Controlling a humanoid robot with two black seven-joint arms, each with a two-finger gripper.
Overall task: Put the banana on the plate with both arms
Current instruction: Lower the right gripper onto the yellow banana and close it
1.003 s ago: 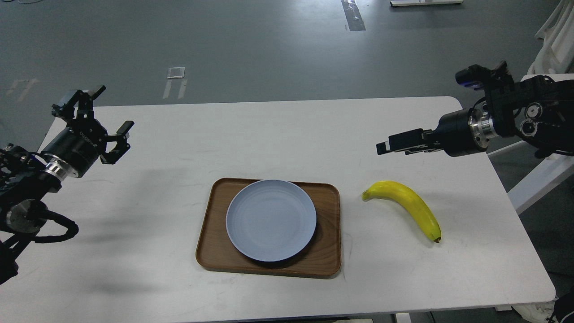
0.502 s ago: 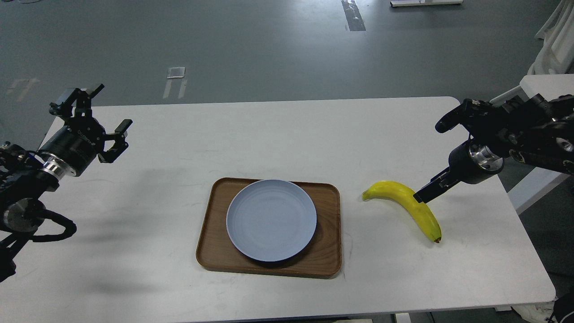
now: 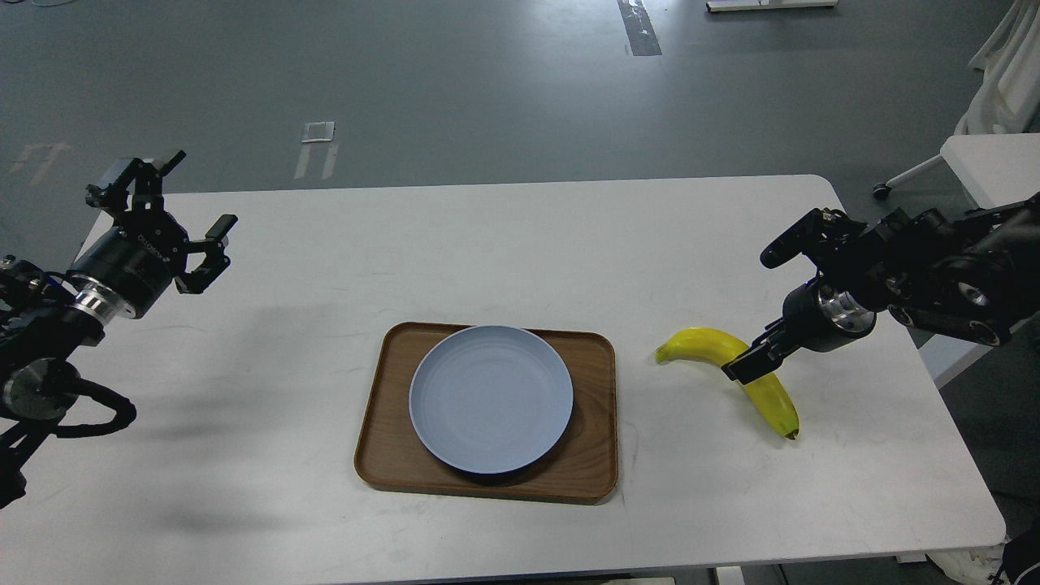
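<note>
Right gripper [image 3: 741,367] is reaching over the banana [image 3: 768,392] near the desk's right edge (finger opening unclear); it should straddle mid-curve.

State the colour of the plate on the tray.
Pale blue-grey, plain; the plate shows clearly in the head view on the brown tray.

The yellow banana [image 3: 760,382] lies flat and curved on the table [image 3: 487,244], right of the round, empty blue-grey plate [image 3: 491,398].

2 black arms [image 3: 934,280] with silver joint rings, exposed cables, white lettering on the left pincer [image 3: 175,207].
</note>
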